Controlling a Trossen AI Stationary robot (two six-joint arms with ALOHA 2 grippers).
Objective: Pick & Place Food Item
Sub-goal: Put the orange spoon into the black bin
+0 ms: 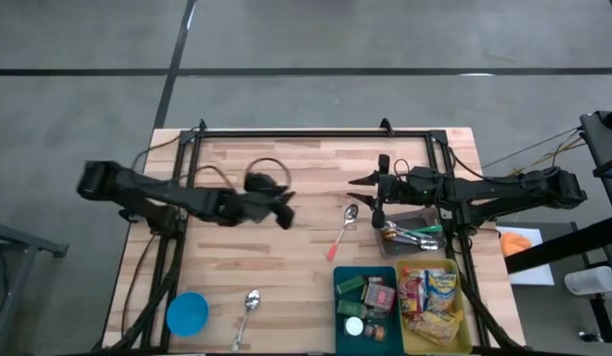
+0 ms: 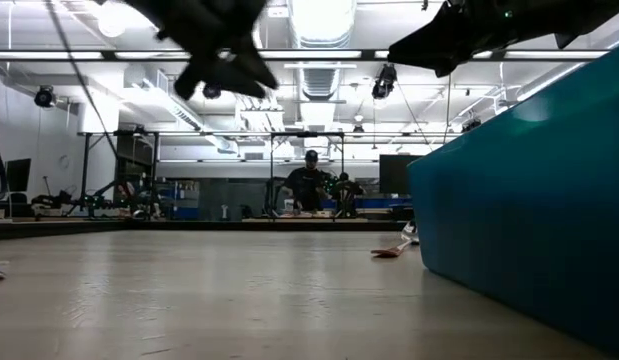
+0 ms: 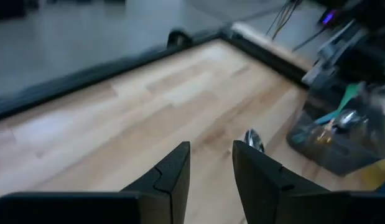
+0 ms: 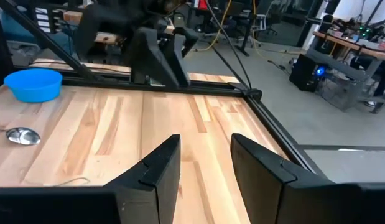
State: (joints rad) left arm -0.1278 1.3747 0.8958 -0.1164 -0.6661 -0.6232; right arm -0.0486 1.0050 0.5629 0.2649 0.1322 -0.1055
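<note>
The left gripper (image 1: 286, 210) hangs over the middle of the worktop (image 1: 286, 267), its 2 fingers (image 3: 173, 177) narrowly parted and empty. The right gripper (image 1: 365, 181) hovers beside the grey cutlery tray (image 1: 419, 220), fingers (image 4: 161, 165) likewise narrow, holding nothing. Food packets (image 1: 429, 292), seemingly snacks, lie in the yellow bin (image 1: 466, 297).

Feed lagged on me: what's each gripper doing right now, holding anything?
Left gripper: fingers partly open, nothing between them, raised over mid-table.
Right gripper: fingers partly open, empty, hanging above the bare wood.
</note>
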